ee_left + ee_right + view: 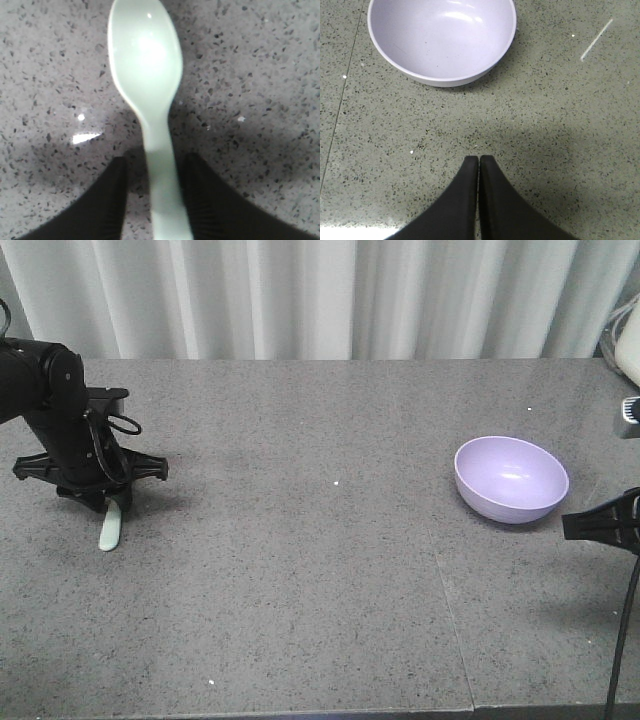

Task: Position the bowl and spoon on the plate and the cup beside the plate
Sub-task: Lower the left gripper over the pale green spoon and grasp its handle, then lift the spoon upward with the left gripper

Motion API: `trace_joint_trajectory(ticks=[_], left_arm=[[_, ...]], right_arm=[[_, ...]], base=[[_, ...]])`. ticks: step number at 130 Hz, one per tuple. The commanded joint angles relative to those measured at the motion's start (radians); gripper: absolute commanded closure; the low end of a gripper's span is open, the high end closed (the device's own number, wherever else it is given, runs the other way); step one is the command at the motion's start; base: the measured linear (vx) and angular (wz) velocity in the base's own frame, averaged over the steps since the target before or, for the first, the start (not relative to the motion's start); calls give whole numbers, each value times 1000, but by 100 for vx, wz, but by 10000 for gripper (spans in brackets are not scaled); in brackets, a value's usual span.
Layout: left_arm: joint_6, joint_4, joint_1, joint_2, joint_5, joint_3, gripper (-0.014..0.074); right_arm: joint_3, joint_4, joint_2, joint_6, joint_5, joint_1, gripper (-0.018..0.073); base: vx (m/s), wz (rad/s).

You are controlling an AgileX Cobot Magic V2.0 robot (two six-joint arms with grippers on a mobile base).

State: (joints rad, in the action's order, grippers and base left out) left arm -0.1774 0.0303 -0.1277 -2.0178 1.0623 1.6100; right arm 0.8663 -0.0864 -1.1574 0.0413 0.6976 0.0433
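L gripper: mine, far left of the table, tipped down onto the top. Jaws apart, one on each side of the spoon handle, thin gap showing both sides. Not clamped yet.
Spoon: pale mint, flat on the table, bowl end pointing away from my wrist cam. Handle runs back between my fingers. In the front view only its tip pokes out below the gripper.
Mid table: bare grey speckled stone, nothing of the task on it.
Bowl: lavender, upright, empty, on the right side of the table. Well apart from the spoon.
R gripper: mine too, just past the bowl at the right edge. Fingers pressed together, nothing between them. Well above the table, near the bowl but not touching it.
Plate + cup: not in any view, can't say where they are.
Step, my guess: picking up the spoon. Early in the task, since bowl and spoon both sit on bare table.
Next needs: close L jaws square on the thin handle. It's slim and flat, so an off-centre pinch could skid or flip it. Then lift straight.
R side: must spread its fingers before it can take the bowl rim.
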Motion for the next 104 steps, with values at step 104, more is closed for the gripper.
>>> trace_joint_trajectory(ticks=[104], left_arm=[[50,-30,-5,331,-6,7,605]], right_arm=[[33,-10,17,-9,-44,-4,566]], base=[[0,0]])
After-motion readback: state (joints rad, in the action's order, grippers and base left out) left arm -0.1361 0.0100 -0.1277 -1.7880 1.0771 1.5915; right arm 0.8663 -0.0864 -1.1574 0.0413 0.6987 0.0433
